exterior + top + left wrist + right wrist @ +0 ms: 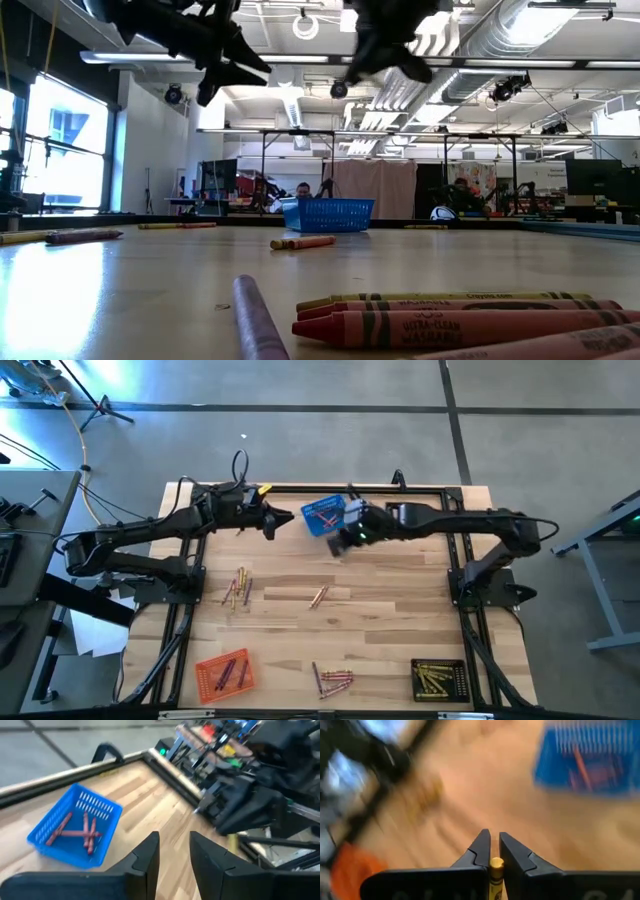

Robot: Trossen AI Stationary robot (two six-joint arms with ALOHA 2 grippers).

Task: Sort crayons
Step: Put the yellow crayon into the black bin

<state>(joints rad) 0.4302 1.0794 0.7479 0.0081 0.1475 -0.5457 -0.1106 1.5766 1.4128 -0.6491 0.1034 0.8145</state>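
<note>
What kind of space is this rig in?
Probably an open lab or workshop: exposed silver ceiling ducts, bare grey concrete floor, and folding work tables beyond the pale wooden plank table.

Wooden worktop (400, 610), black-framed. Directly on it: a blue basket (322, 515) at the far edge, an orange basket (224, 672) and a black basket (438, 680) at the near edge, and loose crayons (237, 589) in scattered groups between them.

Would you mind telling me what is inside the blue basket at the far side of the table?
The blue basket holds a few red crayons lying loose on its floor; the near wall hides anything tucked against it.
</note>
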